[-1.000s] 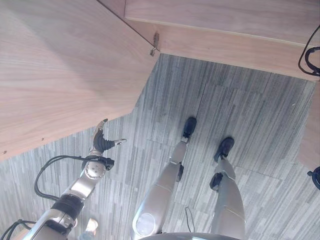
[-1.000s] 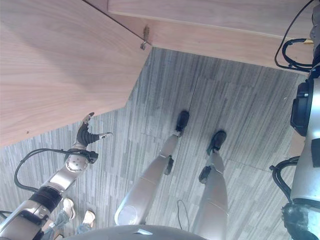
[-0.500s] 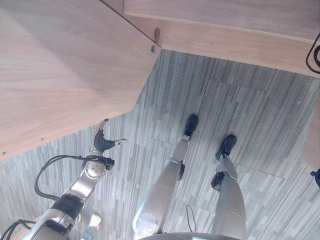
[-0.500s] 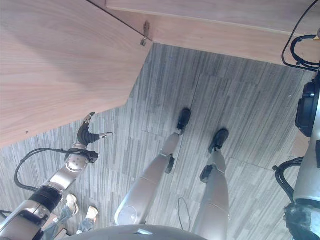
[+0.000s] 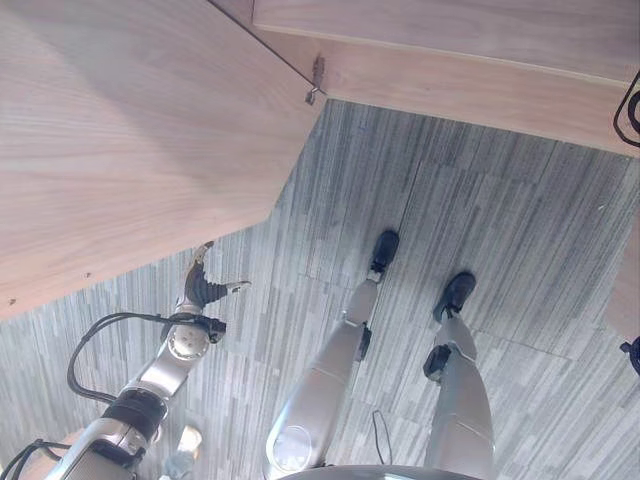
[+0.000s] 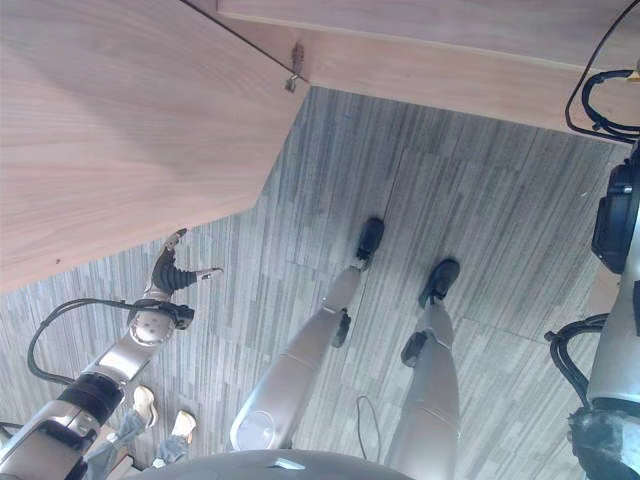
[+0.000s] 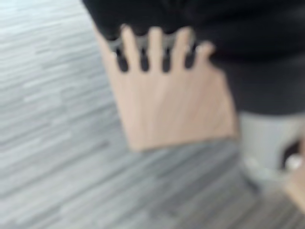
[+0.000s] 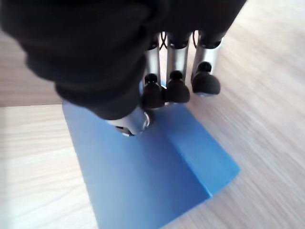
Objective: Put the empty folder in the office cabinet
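Meanwhile left hand (image 5: 201, 288) unmoved, fingers spread | right hand (image 8: 157, 81) fingers pinching blue folder (image 8: 152, 171) | cabinet door (image 5: 130, 130) unchanged

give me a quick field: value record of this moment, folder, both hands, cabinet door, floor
folder: blue folder, pinched in the right robot hand, over a light wood surface
right robot hand: fingers curled, dark tips on the folder's top face, thumb against it
left robot hand: left robot hand beside the lower edge of the cabinet door, fingers straight, holding nothing
cabinet door: light wood, swung open, small metal fitting at its far corner
floor: grey striped carpet
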{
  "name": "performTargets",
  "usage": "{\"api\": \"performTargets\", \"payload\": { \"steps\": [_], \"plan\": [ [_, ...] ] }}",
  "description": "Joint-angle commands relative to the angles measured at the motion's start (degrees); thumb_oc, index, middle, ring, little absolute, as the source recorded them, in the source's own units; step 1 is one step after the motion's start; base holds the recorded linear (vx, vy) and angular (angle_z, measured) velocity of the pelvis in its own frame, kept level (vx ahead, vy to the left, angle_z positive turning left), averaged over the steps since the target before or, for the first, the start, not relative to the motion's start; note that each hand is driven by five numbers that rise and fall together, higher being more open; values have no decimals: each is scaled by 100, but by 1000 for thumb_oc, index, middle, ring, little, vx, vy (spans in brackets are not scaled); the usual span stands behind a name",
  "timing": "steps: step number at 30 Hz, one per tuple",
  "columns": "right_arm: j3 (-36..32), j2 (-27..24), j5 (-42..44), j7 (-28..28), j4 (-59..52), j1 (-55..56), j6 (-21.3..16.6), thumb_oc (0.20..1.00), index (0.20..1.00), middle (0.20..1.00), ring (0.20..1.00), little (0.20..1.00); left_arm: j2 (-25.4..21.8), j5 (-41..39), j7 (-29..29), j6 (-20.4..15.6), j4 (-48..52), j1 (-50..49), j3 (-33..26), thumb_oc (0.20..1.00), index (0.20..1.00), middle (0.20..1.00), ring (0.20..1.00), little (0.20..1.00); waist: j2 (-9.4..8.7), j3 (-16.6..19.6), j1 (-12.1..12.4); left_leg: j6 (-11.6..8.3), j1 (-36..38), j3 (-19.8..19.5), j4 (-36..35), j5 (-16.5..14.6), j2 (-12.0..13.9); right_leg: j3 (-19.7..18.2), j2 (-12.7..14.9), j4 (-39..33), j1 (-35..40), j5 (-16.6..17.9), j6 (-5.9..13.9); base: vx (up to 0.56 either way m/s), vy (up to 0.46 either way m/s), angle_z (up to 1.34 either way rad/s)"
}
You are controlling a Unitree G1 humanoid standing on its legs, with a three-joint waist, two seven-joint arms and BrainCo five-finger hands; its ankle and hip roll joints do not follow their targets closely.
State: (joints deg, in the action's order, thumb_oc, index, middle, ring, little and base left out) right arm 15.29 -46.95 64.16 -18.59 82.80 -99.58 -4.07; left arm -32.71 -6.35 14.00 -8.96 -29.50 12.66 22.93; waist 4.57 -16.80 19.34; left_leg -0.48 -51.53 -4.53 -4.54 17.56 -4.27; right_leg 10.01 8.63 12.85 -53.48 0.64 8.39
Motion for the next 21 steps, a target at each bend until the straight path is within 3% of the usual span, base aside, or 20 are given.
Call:
{"api": "performTargets", "payload": {
  "steps": [1, 5, 10, 17, 21],
  "plan": [
    [469, -19, -140, -164, -211, 853, -310, 200, 200, 200, 200, 200, 63, 13, 150, -50, -385, -443, 81, 1000, 1000, 1000, 1000, 1000, -193, 506, -16, -779, 351, 253, -46, -897, 161, 33, 143, -1785, 880, 724, 338, 0, 0, 0],
    [26, 99, -443, -977, -257, 1082, -680, 200, 200, 200, 200, 200, 183, 7, 365, -3, -689, -317, 160, 1000, 1000, 1000, 1000, 1000, -192, 516, -145, -763, 511, 283, -46, -932, 181, -7, 106, -1785, 1017, 734, 318, 0, 0, 0],
    [-564, 390, -749, -1778, -643, 1510, -886, 200, 200, 200, 200, 200, 300, 122, 566, 44, -931, -41, 205, 1000, 1000, 1000, 1000, 1000, -181, 546, -260, -739, 663, 279, -46, -965, 200, -35, 82, -1785, 1170, 726, 305, -7, -13, -1],
    [-939, 643, -945, -1960, -615, 2080, -743, 200, 200, 200, 200, 200, 441, 178, 659, -4, -1178, 59, 219, 1000, 1000, 1000, 1000, 1000, -234, 565, -399, -731, 916, 265, -46, -973, 248, -31, 28, -1785, 1424, 724, 261, -20, -36, -6],
    [-1284, 1250, -940, -1723, -596, 3027, -707, 200, 200, 200, 200, 200, 580, 182, 661, 17, -1562, -2, 166, 1000, 1000, 1000, 1000, 1000, -322, 554, -567, -693, 1408, 258, -46, -978, 311, -9, -46, -1785, 1948, 718, 189, -2, -11, 2]
  ]
}}
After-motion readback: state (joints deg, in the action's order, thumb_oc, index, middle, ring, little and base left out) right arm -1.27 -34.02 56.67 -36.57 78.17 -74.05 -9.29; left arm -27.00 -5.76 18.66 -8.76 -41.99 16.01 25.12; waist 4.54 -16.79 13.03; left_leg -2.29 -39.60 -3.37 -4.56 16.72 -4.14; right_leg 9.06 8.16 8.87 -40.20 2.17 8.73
